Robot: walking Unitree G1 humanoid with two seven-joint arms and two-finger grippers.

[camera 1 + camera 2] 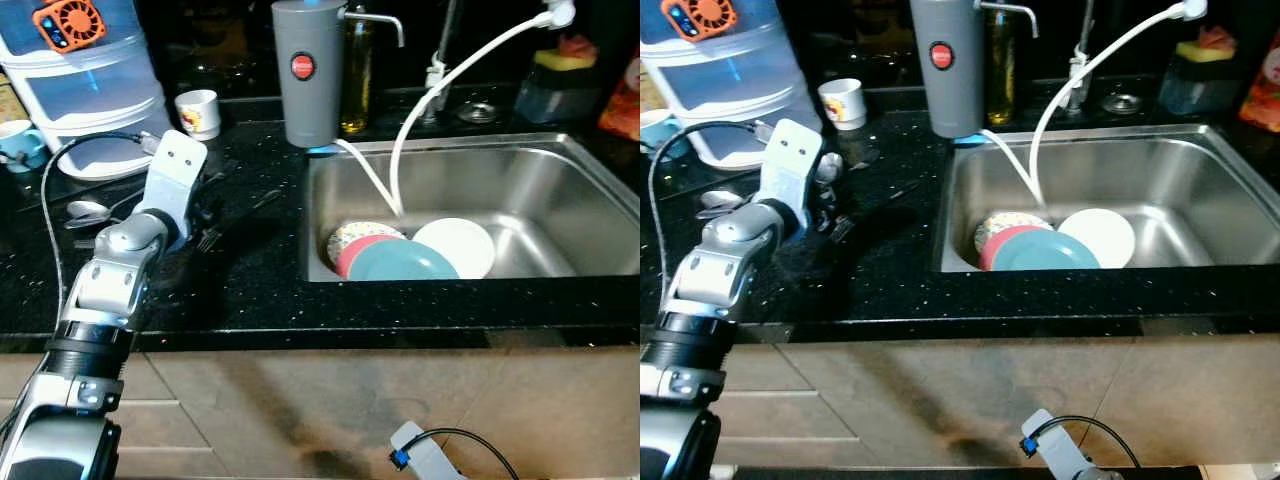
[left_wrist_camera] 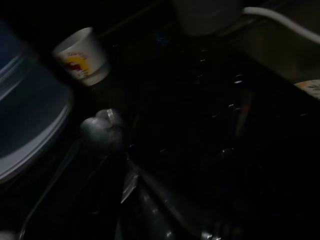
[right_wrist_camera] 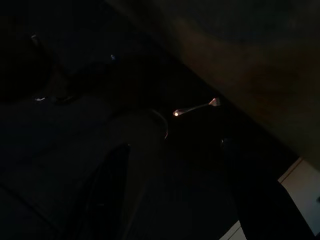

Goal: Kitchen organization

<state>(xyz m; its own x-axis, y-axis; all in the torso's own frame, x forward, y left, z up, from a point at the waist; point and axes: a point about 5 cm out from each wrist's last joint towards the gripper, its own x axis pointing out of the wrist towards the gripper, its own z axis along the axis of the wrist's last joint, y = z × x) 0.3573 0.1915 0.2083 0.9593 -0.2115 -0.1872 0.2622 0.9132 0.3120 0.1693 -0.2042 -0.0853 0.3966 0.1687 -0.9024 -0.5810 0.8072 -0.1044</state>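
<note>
Left eye view has the left gripper (image 1: 205, 215) reaching low over the black counter (image 1: 250, 290), its fingers lost against the dark top so I cannot tell whether they are spread or closed; one fork (image 1: 88, 210) lies just beside it, toward the water dispenser (image 1: 85, 70). Four plates (image 1: 405, 262) are stacked in the steel sink (image 1: 560, 190), well apart from that gripper, and two cups (image 1: 198, 112) stand at the counter's back. Right gripper (image 3: 170, 195) hangs idle in shade, its fingers spread apart.
</note>
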